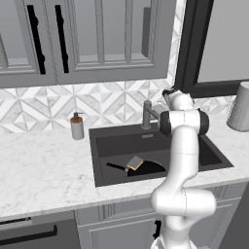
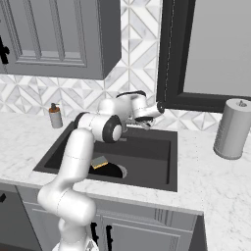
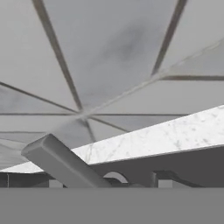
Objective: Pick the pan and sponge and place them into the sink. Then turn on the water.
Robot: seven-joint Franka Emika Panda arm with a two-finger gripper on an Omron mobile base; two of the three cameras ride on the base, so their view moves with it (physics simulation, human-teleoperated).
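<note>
Behind the sink's (image 2: 147, 147) back rim, close to the patterned tile wall (image 2: 88, 98), the claw (image 2: 145, 123) reaches out at the end of the white arm (image 2: 78, 152), level with the grey faucet (image 1: 147, 113); whether its jaws stand wide or narrow I cannot tell, and nothing shows between them. From the hand view a grey bar of the faucet (image 3: 61, 162) slants across the lower left, very near the camera, with the tile wall (image 3: 113, 52) above it and a strip of marble bench (image 3: 175, 135) running behind the sink's dark back edge (image 3: 183, 166). Inside the sink the pan (image 1: 146, 168) lies flat on the basin floor, its thin handle (image 1: 115, 167) pointing toward the sink's left wall. On the pan sits the sponge (image 1: 134, 162), grey face up, tilted a little. To the left of the sink, at the back of the bench (image 1: 44, 165), stands the soap dispenser (image 1: 77, 127), well apart from the basin. To the right of the sink, a roll of paper towel (image 2: 232, 128) stands upright on the bench. Above the sink's left side hang grey wall cabinets (image 1: 87, 39); above its right side is a dark-framed window (image 2: 211, 54).
</note>
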